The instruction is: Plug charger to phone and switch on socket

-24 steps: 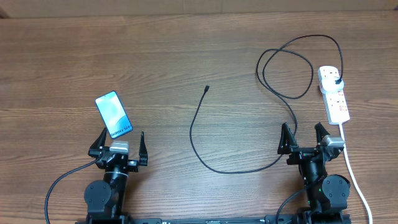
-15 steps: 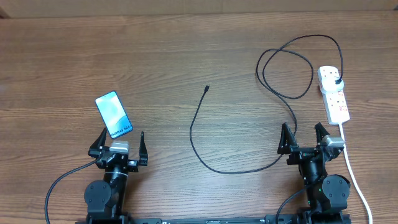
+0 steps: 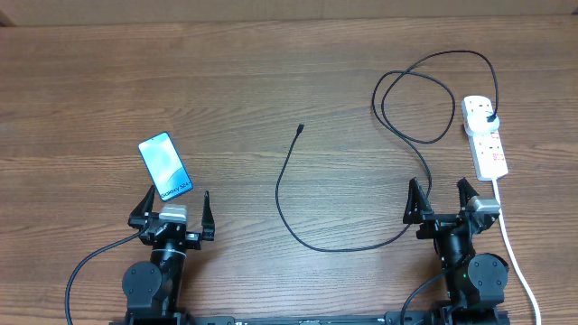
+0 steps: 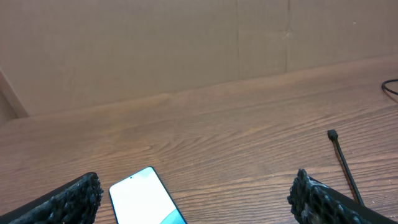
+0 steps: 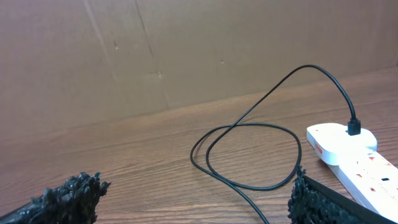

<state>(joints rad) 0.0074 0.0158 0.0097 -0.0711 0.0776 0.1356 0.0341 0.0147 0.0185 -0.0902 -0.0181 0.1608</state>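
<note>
The phone (image 3: pixel 165 166) lies flat at the left, blue screen lit, just beyond my open, empty left gripper (image 3: pixel 173 208); it also shows in the left wrist view (image 4: pixel 146 199). The black charger cable (image 3: pixel 282 203) curves over the table's middle, its connector tip (image 3: pixel 301 127) free; the tip also shows in the left wrist view (image 4: pixel 333 134). Its plug head (image 3: pixel 490 119) sits in the far end of the white socket strip (image 3: pixel 485 137). My right gripper (image 3: pixel 441 200) is open and empty, near the strip's close end. The right wrist view shows the cable loop (image 5: pixel 249 155) and the strip (image 5: pixel 348 152).
The strip's white cord (image 3: pixel 515 257) runs toward the front edge, past the right arm. A cardboard wall (image 4: pixel 186 43) stands behind the wooden table (image 3: pixel 226 81). The cable loop (image 3: pixel 415 104) lies left of the strip.
</note>
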